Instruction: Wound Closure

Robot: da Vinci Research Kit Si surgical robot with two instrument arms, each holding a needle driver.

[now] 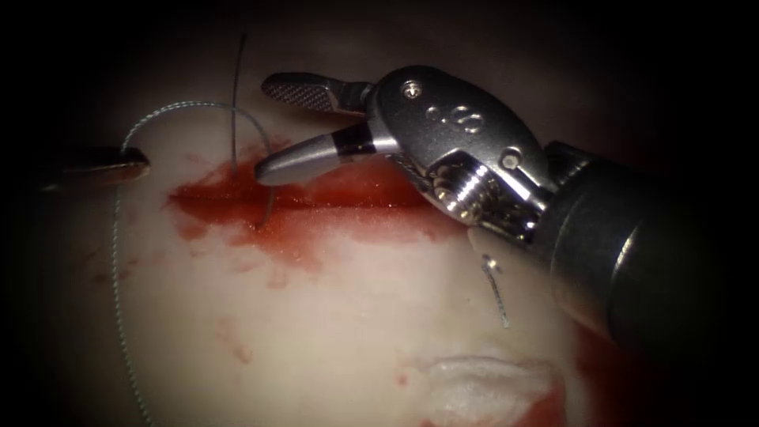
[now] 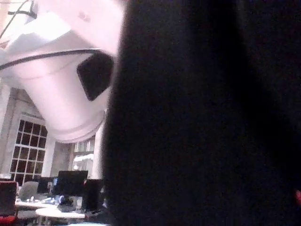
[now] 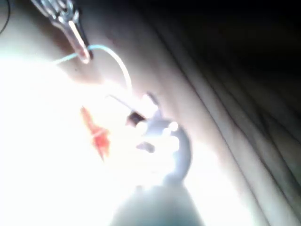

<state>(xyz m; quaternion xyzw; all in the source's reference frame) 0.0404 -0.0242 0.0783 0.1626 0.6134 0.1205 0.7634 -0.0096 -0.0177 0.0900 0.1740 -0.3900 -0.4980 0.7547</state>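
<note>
The tissue lies pale under my tools, its cut running left to right, filled and ringed with red fluid. My right pincer comes in from the right and stands wide above the cut, its tips pointing left; it holds nothing. My left pincer sits at the left edge, pointing right, closed on the thread. From there the thread arcs over to the cut and also trails down the left side of the tissue. The thread's tail is a thin dark line standing nearly upright, its lower end at the upper edge of the cut; I cannot tell how deep it sits. A short cut end of thread lies to the right, below the cut.
</note>
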